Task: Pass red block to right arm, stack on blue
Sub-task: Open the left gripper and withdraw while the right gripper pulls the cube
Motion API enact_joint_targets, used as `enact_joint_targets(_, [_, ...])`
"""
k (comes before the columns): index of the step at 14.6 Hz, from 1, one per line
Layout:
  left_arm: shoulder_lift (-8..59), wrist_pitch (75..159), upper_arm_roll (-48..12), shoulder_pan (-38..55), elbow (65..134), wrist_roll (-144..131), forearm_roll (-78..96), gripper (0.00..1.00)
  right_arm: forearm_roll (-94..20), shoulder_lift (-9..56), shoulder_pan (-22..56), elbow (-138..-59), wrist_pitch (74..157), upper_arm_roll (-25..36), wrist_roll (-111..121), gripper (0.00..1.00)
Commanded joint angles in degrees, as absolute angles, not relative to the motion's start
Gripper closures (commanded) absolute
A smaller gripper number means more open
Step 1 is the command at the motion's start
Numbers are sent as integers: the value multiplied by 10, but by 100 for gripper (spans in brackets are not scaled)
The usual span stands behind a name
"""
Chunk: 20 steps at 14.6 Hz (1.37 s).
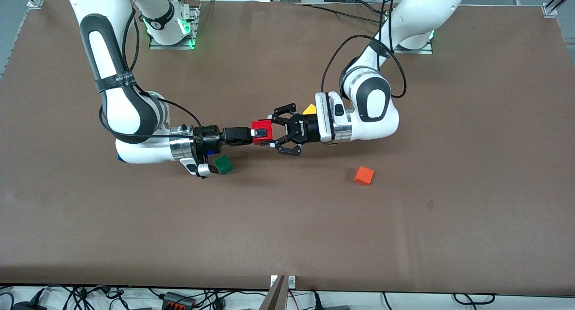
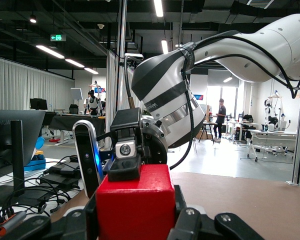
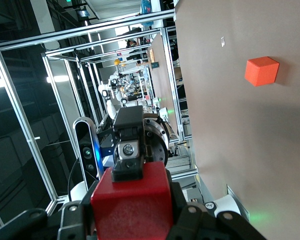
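— Clutter nearest the camera?

— One orange cube (image 1: 364, 175) lying on the counter (image 1: 404, 238). A green cube (image 1: 223, 165) lies farther off, just beside the left arm's wrist. A sliver of blue (image 1: 118, 157) peeks from under the left forearm.

— And the red block (image 1: 263, 129)?

— It's up in the air over the middle of the counter, between the two pincers. The left pincer (image 1: 270, 132) has its linkage claw clamped on it. The right pincer (image 1: 256, 133) meets it from the opposite end, its fingers (image 2: 124, 162) still open around the block.

— How will it handle?

— Light and rigid, I'd judge, with flat faces that won't crush. It's small, so the right pincer gets only the end the claw leaves free.

— How does it look?

— A bright red cube with crisp edges, sitting level.

— Anything farther?

— A yellow piece (image 1: 310, 108) showing just past the right wrist.
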<state>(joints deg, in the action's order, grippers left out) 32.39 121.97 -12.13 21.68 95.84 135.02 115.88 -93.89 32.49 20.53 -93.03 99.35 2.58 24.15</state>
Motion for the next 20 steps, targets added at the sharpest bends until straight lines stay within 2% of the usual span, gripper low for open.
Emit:
enact_joint_targets(1, [339,1234,-123,222,952,1397,1179,99,-945,312,206,-936,976,27,234,100])
enact_joint_targets(3, [338,1234,-123,219,948,1397,1179,99,-945,312,207,-936,977,27,235,100])
enact_joint_targets(4, [338,1233,-123,217,948,1393,1178,85,-945,312,207,-935,977,27,235,100])
enact_joint_targets(5, [338,1232,-123,215,949,1400,1173,1,-945,312,207,-935,976,27,235,100])
enact_joint_targets(11, [331,1219,-123,185,950,1426,1168,0,-945,314,206,-933,976,28,236,100])
enact_joint_targets(14, [332,1167,-121,169,954,1394,1145,0,-937,316,200,-933,976,29,245,100])
enact_joint_targets(17, [330,1104,-121,106,938,1298,981,0,-919,314,186,-933,963,29,247,100])
enact_joint_targets(20, [323,1028,-121,45,893,1197,814,0,-856,312,140,-933,930,29,264,100])
